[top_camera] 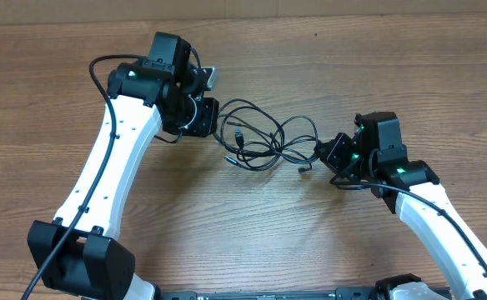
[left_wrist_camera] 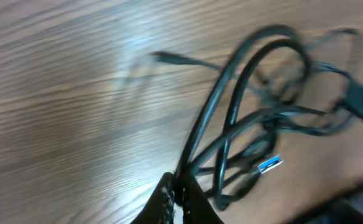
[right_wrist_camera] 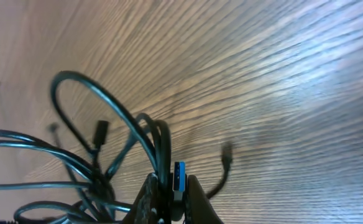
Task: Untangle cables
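Observation:
The cables (top_camera: 260,137) hang as a loose black tangle above the wooden table between my two grippers. At the tangle's left end my left gripper (top_camera: 213,117) is shut on cable strands. In the left wrist view its jaws (left_wrist_camera: 180,193) pinch two strands that rise into a loop (left_wrist_camera: 256,68), with a blue-tipped plug (left_wrist_camera: 270,164) lying beside it. My right gripper (top_camera: 323,152) holds the right end. Seen from the right wrist (right_wrist_camera: 172,199), it is shut on cable strands and a blue-tipped plug (right_wrist_camera: 179,177). A loose plug end (top_camera: 303,169) hangs above the table.
The wooden table (top_camera: 252,233) fills the overhead view, and its far edge (top_camera: 310,18) runs along the top. A thick black cord (top_camera: 102,83) runs along the left arm. Both arm bases (top_camera: 81,262) sit at the near edge.

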